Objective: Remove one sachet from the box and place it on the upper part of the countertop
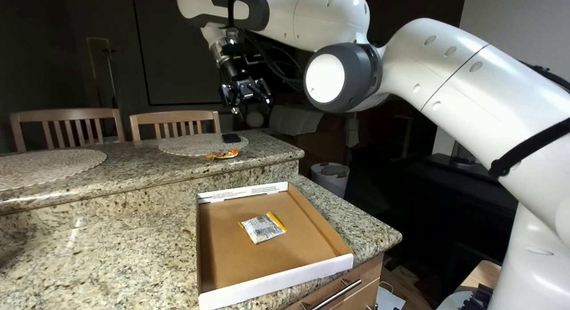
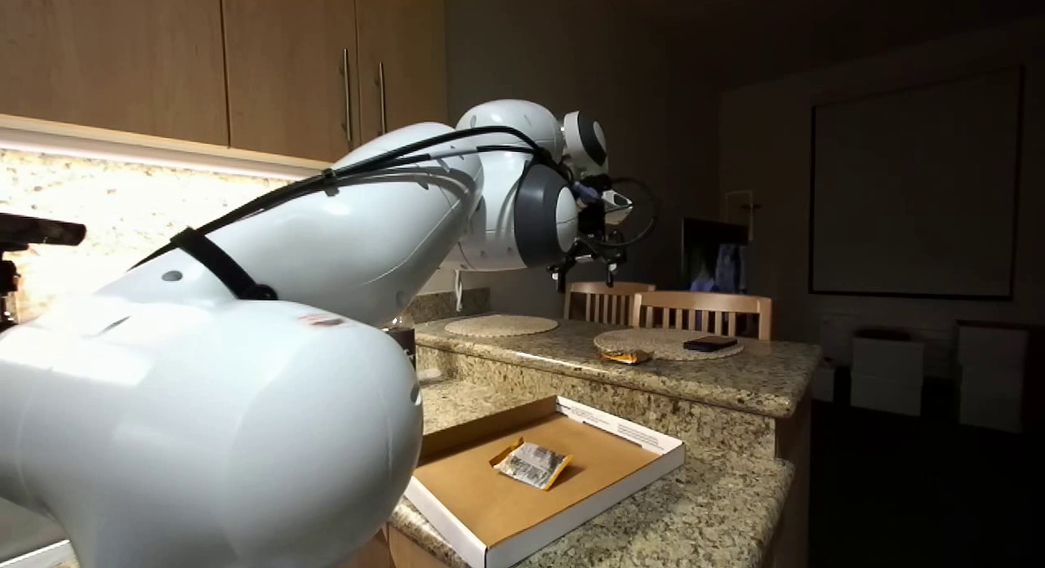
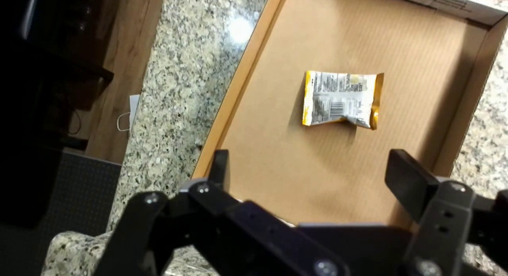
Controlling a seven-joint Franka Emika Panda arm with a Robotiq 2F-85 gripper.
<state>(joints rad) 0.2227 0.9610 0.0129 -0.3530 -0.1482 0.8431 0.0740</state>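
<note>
A: Where's the sachet (image 3: 337, 95)?
B: In the box (image 3: 274, 125), mid-floor, barcode side up.
A: Long axis?
B: Wrist view: 9 to 3 o'clock, near level, yellow strip at each end, pucker in the 6 o'clock edge. Box sides run 7 to 1, so it's skewed to them. In an exterior view the sachet (image 1: 263, 229) reads 8 to 2.
A: And the pincer (image 3: 312, 167)?
B: Jaws wide apart, at 6 o'clock in wrist view; sachet sits toward 12 from the gap. In both exterior views it hangs well above the bench (image 1: 111, 247).
A: And the upper tier (image 1: 133, 165)?
B: In an exterior view, 10 to 12 o'clock of the box. Has an orange packet (image 1: 225, 154) at the 4 o'clock rim of a round mat (image 1: 189, 145).
</note>
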